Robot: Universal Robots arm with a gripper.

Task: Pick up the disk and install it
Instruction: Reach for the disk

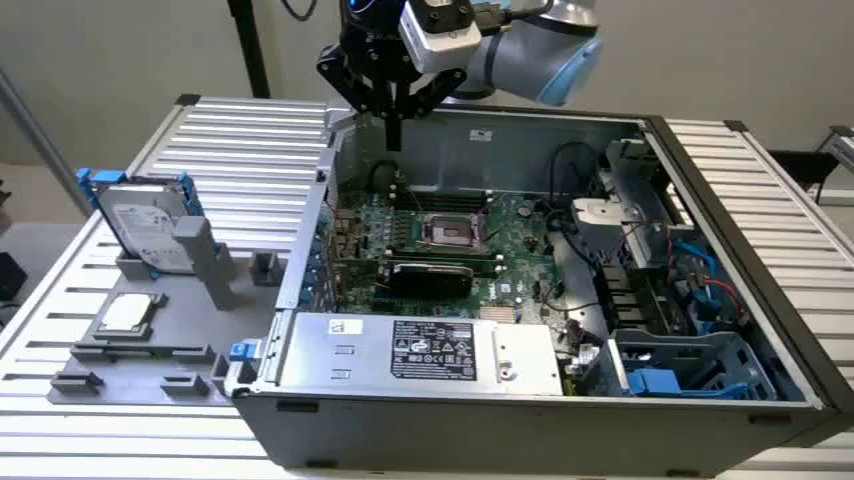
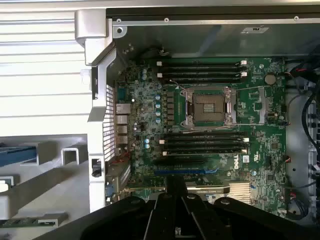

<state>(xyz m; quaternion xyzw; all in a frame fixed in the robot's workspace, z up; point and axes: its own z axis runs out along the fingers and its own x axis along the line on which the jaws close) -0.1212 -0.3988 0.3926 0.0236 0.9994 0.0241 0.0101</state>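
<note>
Disk (image 1: 144, 228): stands on edge in a grey fixture (image 1: 134, 368) at the exterior view's left, outside the open computer case (image 1: 534, 430); long axis near upright, top leaning left, labelled face toward the camera, blue rails along its edges. Gripper (image 1: 395, 138): hangs straight down from the bent arm (image 1: 547, 55) over the case's far wall, above the motherboard (image 2: 265, 140), well apart from the disk; fingers pinched together, grasping nothing. Reads "DELL" on the board; print on the black power-supply label (image 1: 434, 352) too small to read.
</note>
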